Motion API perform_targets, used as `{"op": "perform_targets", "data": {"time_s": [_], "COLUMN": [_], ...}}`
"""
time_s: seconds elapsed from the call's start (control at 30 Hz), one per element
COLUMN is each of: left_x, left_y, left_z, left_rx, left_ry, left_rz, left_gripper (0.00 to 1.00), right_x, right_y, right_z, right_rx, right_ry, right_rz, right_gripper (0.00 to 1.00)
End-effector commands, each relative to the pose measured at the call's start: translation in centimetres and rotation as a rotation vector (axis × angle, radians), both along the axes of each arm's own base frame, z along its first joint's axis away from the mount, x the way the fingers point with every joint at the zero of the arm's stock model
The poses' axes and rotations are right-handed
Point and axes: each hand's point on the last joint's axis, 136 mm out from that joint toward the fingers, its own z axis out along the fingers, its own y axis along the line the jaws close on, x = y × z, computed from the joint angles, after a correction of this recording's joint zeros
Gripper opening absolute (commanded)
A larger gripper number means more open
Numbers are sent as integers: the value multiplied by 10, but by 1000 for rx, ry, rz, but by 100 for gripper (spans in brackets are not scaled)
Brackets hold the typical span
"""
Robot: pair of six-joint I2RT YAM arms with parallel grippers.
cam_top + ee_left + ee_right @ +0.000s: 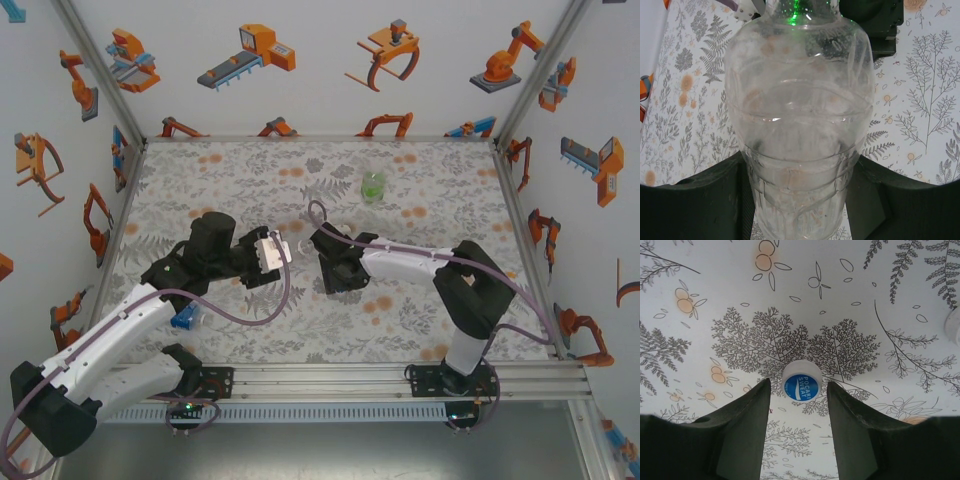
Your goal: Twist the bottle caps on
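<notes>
My left gripper (800, 202) is shut on the clear plain bottle (800, 100), its black fingers (695, 205) pressing both sides of the lower body. From above, that bottle (276, 247) is held at mid-table in the left gripper (262, 254). My right gripper (799, 390) is open and points down at the table. A white cap with a blue printed top (801, 386) lies flat just beyond its fingertips, in line with the gap and untouched. The right gripper (335, 270) hangs right of the held bottle. The green bottle (373, 186) stands at the far middle.
A bottle with a blue label (183, 318) lies near the left arm's forearm, partly hidden by it. A white round object (954, 326) is cut off at the right edge of the right wrist view. The metal rail (330, 378) bounds the near side of the patterned tabletop (250, 180).
</notes>
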Motion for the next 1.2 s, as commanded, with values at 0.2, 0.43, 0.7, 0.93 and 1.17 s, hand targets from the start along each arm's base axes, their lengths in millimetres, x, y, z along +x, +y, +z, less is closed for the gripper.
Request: {"op": "perform_targets", "data": {"time_s": [0.2,0.43,0.7,0.93,1.17], "left_x": [-3,-3,-3,-3,-3], "left_y": [-2,-3,-3,-3,-3], "left_z": [1,-1,-1,-2,-2], "left_rx": [-9,-6,-4,-1,-1], "left_ry": [-3,0,1,4,5], "left_rz": [-14,-13,-14,-13,-14], "left_gripper": [2,2,2,2,2], "right_x": [5,4,3,4,5], "right_y": [4,7,7,8,6], "right_z": [1,-1,-4,-2,5], "right_rx": [1,4,0,5,12], "right_ry": [-31,-21,-5,-13,-35], "right_rz": [3,11,17,19,14], "right_gripper": [42,37,38,39,30]}}
